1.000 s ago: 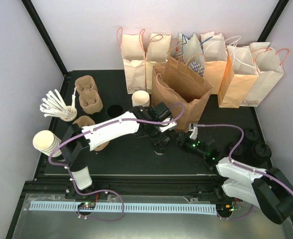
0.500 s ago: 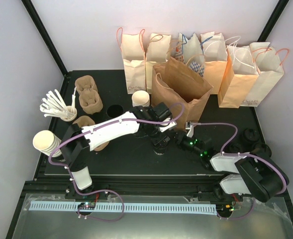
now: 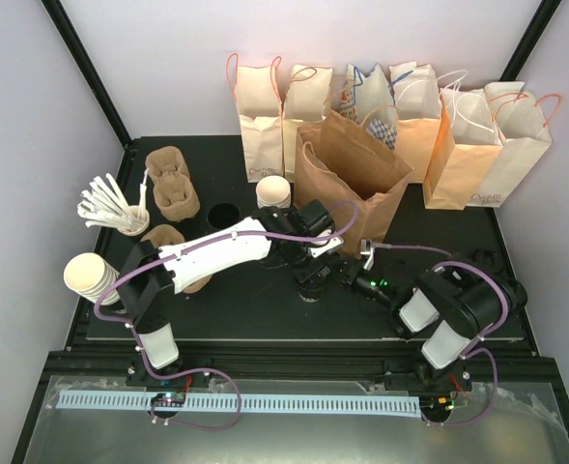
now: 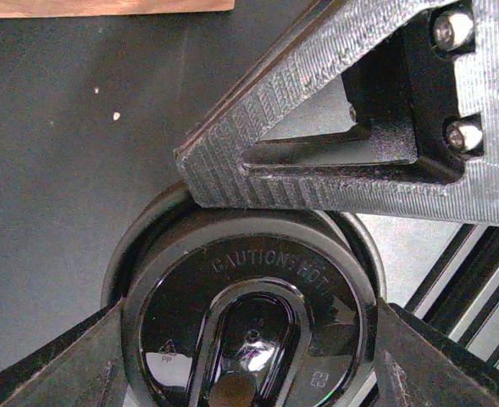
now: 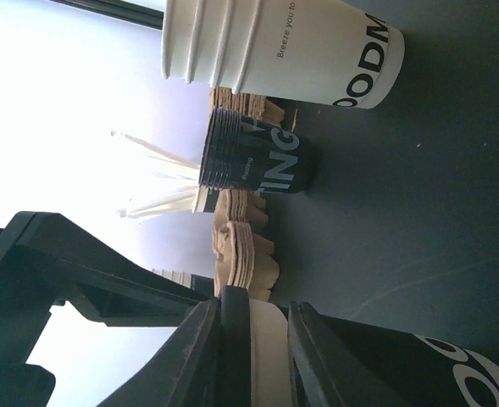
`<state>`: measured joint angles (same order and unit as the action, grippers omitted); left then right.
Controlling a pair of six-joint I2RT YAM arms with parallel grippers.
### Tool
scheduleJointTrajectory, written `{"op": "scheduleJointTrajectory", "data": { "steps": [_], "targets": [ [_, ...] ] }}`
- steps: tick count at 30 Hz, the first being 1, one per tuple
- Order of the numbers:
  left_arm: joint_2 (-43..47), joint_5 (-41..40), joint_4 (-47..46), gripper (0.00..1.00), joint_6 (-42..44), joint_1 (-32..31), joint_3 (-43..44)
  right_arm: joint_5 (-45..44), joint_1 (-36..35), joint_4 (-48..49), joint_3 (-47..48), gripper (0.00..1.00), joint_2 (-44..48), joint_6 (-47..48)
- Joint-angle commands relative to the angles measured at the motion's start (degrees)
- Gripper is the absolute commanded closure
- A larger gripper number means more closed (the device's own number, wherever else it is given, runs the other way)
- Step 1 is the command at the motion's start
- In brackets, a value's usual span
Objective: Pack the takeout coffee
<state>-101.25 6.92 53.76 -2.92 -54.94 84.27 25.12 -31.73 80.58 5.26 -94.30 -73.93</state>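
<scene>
The takeout coffee (image 3: 311, 283), a small black cup under a black lid, stands on the dark mat in front of the open brown bag. My left gripper (image 3: 309, 272) reaches down over it. In the left wrist view the lid (image 4: 249, 314) fills the gap, with both fingers (image 4: 54, 369) pressed to its sides. My right gripper (image 3: 336, 275) comes in low from the right. In the right wrist view its gripper (image 5: 253, 360) closes across the lid rim (image 5: 236, 339) and cup top (image 5: 268, 365). One right finger (image 4: 317, 127) lies over the lid's far edge.
An open brown bag (image 3: 354, 179) stands just behind the cup, with a row of paper bags (image 3: 390, 106) along the back wall. A white cup (image 3: 273, 190), cardboard carriers (image 3: 173, 184), stirrers (image 3: 110, 205) and stacked cups (image 3: 89, 274) sit left. Black lids (image 3: 497, 275) sit right.
My right arm has folded in toward the cup and its jaws have narrowed around the lid rim. The left arm and the cup have stayed where they were.
</scene>
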Motion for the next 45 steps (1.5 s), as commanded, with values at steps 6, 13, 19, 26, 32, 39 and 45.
{"op": "scheduleJointTrajectory", "data": {
  "steps": [6, 13, 19, 26, 32, 39, 45],
  "targets": [
    [-5.2, 3.0, 4.1, 0.34, -1.1, -1.1, -3.1, 5.2, -1.3, -32.9, -2.3, 0.78, -4.2, 5.1],
    [-5.6, 3.7, 3.9, 0.34, -1.3, -1.1, -4.1, 6.4, -1.3, -28.7, -2.2, 0.8, -13.6, 3.0],
    [-5.8, 3.1, 3.7, 0.35, -1.8, -1.1, -4.9, 7.6, -1.5, -5.5, -7.5, 0.81, -24.3, -2.9],
    [-4.9, 1.5, 3.5, 0.35, -3.2, -1.1, -4.8, 6.3, -1.5, -14.7, -7.1, 0.79, -11.0, -0.9],
    [-4.0, -0.9, 4.0, 0.37, -6.3, -0.9, -5.1, 0.3, -1.3, -49.8, 0.7, 0.74, 18.6, 8.8],
    [-3.2, -2.5, 4.3, 0.37, -10.7, -0.7, -4.8, -6.6, 0.9, -80.0, 12.2, 0.68, 38.0, 18.5],
    [-3.9, -7.0, 7.9, 0.37, -18.5, -0.5, -1.9, -8.4, 0.9, -90.1, 14.2, 0.67, 46.3, 21.5]
  ]
}}
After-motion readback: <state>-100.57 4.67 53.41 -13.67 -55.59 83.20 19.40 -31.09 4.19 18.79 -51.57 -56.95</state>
